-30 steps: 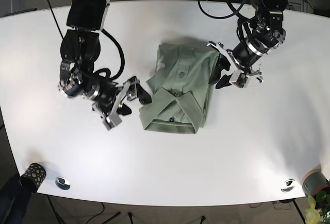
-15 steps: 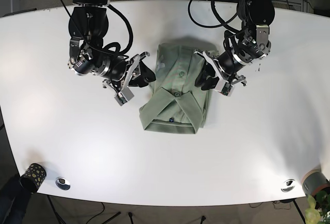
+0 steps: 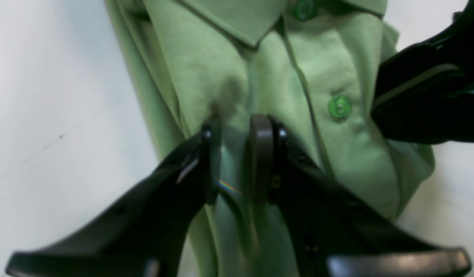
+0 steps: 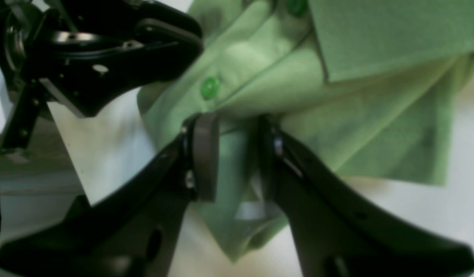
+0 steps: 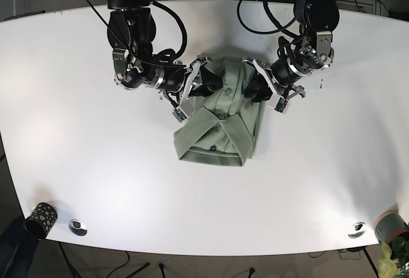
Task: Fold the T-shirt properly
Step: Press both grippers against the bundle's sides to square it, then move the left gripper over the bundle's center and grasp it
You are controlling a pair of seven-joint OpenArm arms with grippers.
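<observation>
The shirt (image 5: 220, 115) is looking like soft matt green cloth with glossy plastic buttons (image 3: 339, 107); the white surface (image 5: 77, 137) is appearing smooth.

Bright even overhead light on the base view; both wrist views soft, blurred, with dark foreground silhouettes

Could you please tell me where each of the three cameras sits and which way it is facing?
Base: overhead, looking down on the white table, the shirt and both arms.
Left wrist: behind the left claw, facing the green button.
Right wrist: behind the right claw, facing the shirt edge.
Shared: both wrist views show the opposite claw.
</observation>
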